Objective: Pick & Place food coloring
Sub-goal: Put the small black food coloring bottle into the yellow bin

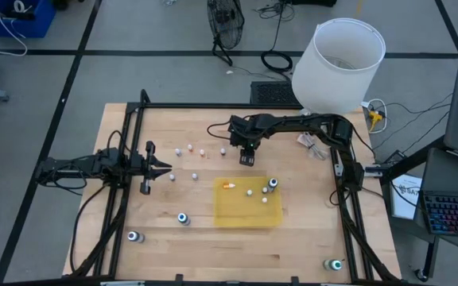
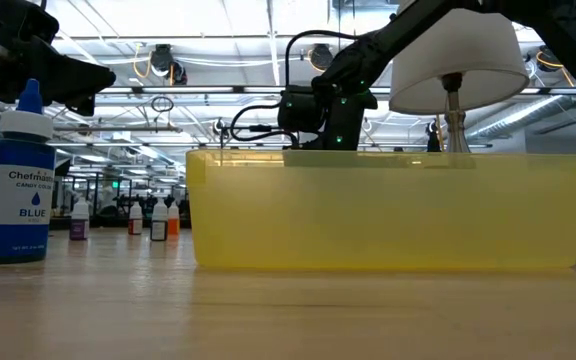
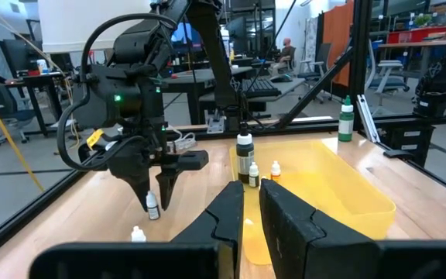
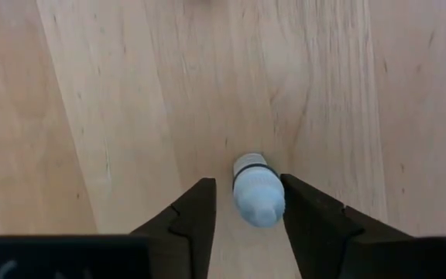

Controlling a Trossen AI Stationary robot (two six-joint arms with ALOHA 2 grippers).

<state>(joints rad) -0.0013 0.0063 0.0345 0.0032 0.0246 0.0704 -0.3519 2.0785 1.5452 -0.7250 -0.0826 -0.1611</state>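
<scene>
Right gripper (image 4: pixel 246 213) fingers (image 4: pixel 196 213), partly open, flank a small whitish bottle (image 4: pixel 255 194) without visibly touching it

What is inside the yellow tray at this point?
From above, the yellow tray holds an orange-tipped bottle, three small whitish bottles, and a larger dark bottle with a round top. At table height, the tray's front wall hides its contents.

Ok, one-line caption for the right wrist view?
Right tool straddles a small whitish dropper bottle standing on the wooden table, fingers close on either side.
</scene>
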